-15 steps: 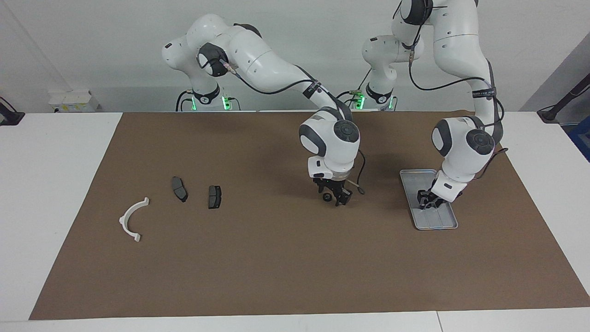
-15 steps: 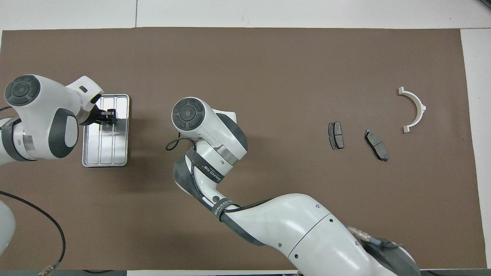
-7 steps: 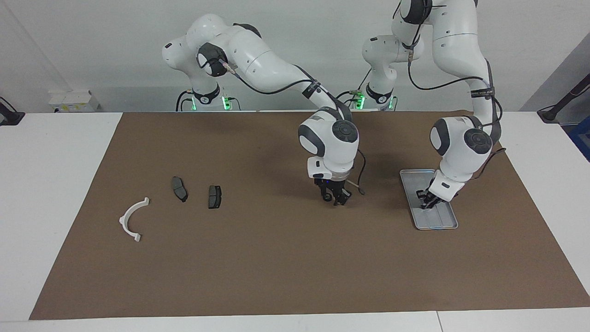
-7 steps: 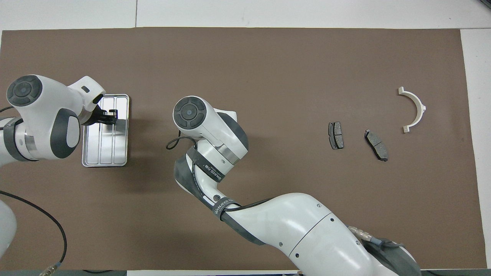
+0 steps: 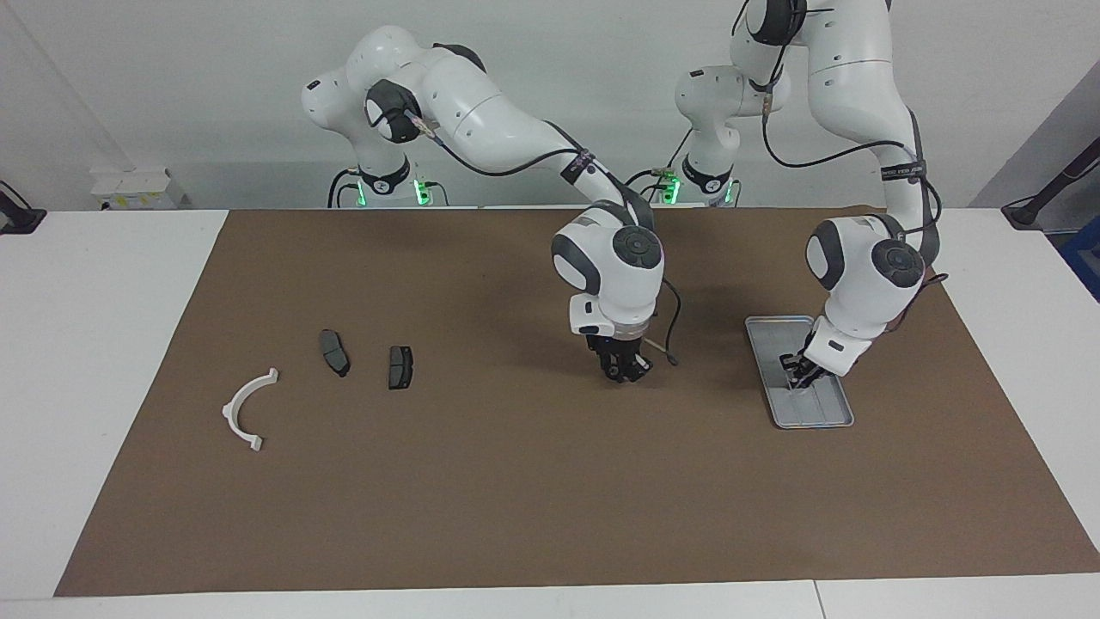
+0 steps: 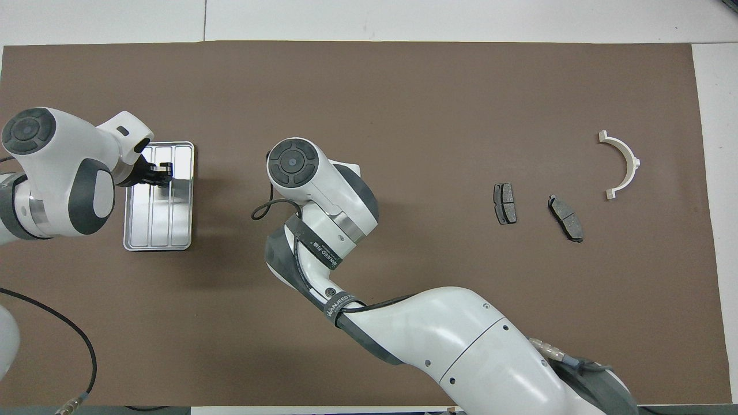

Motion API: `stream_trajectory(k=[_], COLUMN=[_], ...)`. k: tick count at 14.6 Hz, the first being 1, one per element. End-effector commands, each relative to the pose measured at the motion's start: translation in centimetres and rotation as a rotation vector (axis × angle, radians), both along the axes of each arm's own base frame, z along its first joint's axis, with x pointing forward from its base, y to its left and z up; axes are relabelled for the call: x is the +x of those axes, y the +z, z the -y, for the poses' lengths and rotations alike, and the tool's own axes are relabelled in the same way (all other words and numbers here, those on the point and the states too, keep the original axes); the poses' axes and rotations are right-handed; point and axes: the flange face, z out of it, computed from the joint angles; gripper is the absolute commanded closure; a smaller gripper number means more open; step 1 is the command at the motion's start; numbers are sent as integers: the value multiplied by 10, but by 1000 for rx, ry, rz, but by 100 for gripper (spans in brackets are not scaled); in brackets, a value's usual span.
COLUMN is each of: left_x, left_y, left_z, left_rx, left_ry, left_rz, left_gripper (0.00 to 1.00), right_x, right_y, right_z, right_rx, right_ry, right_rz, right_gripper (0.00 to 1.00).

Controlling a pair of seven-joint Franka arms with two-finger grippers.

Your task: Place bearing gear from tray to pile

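While both arms are reached out over the brown mat [image 5: 516,499] that covers the white desk [image 5: 86,344], the left gripper [image 5: 796,376] is seen lowered into the tray [image 5: 812,413], which lies lengthwise at mid-height of the facing view, toward the left arm's end of the desk. This gripper is partly closed, fingertips a little apart; whether anything is pinched between them, or whether the tray floor is touched, cannot be told. In the overhead view the same gripper [image 6: 164,172] is shown over the upper part of the tray [image 6: 161,230]. The right gripper [image 5: 620,371] is held pointing down, low above the bare mat at the centre of the facing view, between the tray and the pile; whether it is open or closed cannot be told, and the bearing gear cannot be made out apart from its dark tips. In the overhead view it is hidden under its own wrist. The pile is spread toward the right arm's end: two dark brake pads [image 5: 334,352] [image 5: 400,366] lie side by side, apart, and a white semicircular bracket [image 5: 229,411] lies lower in the facing view, near them.
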Motion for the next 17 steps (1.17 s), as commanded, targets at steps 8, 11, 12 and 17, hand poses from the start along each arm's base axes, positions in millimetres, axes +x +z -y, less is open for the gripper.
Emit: stream_trajectory(k=[8,11,12,17], left_x=[6,12,14,1], left_y=[36,54,65,93], left_z=[-2,12,32,188], left_rx=[-12,-38,-38,-42], left_ry=[29,70,89,216], left_rz=[-16,-29,-36,-13], left_gripper=[93,93,93,93], right_x=[37,35,34,37], right_y=[64,115,137,234], right_z=[74,102,113,216], right_rx=[28,19,35,33], right_ry=[149,210,229,460], right_rz=[-54,-86,-93,-127], right_gripper=[100,100,100,100])
